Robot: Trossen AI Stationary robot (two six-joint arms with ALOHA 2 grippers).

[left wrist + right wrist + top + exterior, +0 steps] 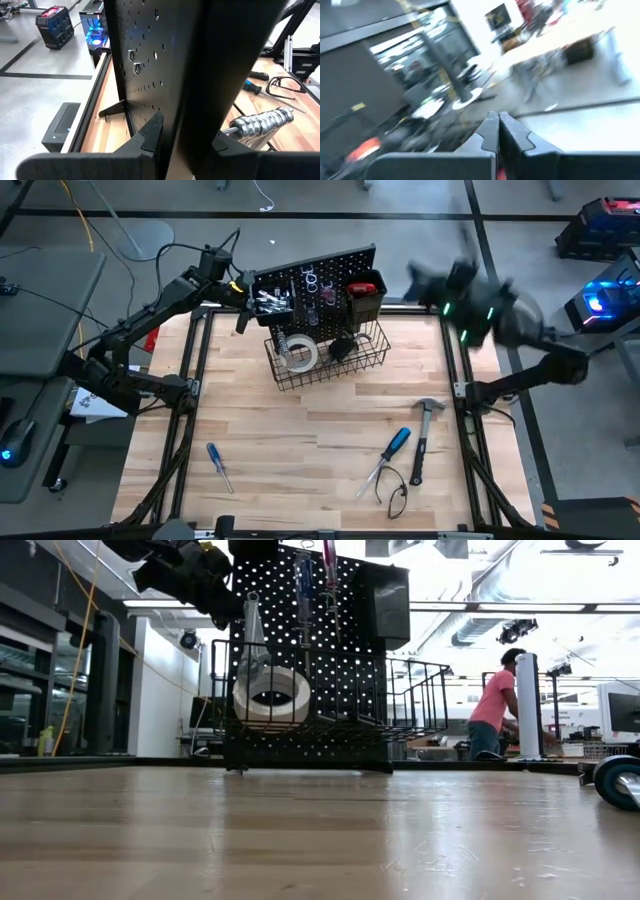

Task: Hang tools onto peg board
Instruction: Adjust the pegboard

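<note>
Black peg board (320, 280) stands at twelve o'clock on the counter (320, 430), steadied by the left hand (182, 135) clamped on its edge. Hammer (424, 435), screwdrivers (219, 466) and glasses (385, 480) lie unhung near six o'clock. Right hand (498, 131), closed and empty, hovers at two o'clock.

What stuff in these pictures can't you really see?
- Right claw: its wrist view is motion-smeared, so the room beyond is unreadable.
- Left bin: high view, tools inside too small to name.
- Tabletop tools: mostly out of frame in low view.
- Peg board: fills left wrist view, hiding the basket.
</note>
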